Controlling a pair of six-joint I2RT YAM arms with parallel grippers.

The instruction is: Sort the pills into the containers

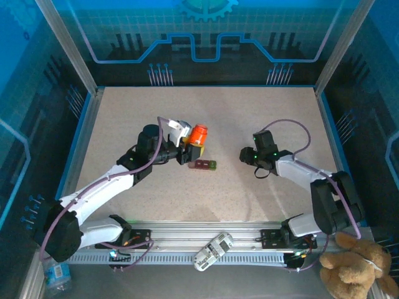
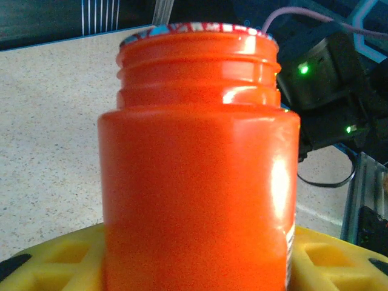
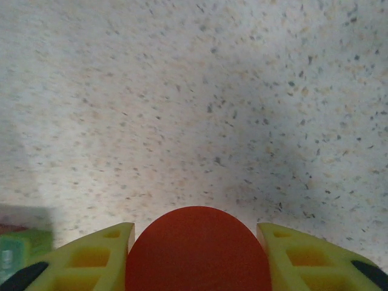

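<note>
Containers [image 1: 204, 164]: a short flat strip of joined compartments, dark red with one green end. It lies on the speckled table [image 1: 262, 118] near the centre, with the green end pointing right. In the right wrist view the green end [image 3: 18, 250] shows at the lower left edge, blurred.

Left gripper [image 1: 192, 147]: reaches in from the left and is clamped on the orange bottle [image 1: 199, 133]. The bottle is held in the air, well above the table. In the left wrist view the yellow fingers [image 2: 54, 260] sit against both sides of the bottle [image 2: 200, 182], low on its body. The threaded neck is bare, with no cap on it. A patterned edge shows along the mouth; what it is cannot be told.

Right gripper [image 1: 245, 154]: sits to the right of the strip, apart from it, with its jaws partly open. In the right wrist view the right gripper [image 3: 197, 257] has its yellow fingers [image 3: 91, 257] pressed against a round orange-red cap [image 3: 197, 242], with bare table beyond it.

Other items, all on the near side of the table's front rail:
- a white remote control [image 1: 212, 250] at the middle;
- a brown plush bear [image 1: 358, 269] at the right;
- a plastic water bottle [image 1: 57, 274] at the left.
</note>
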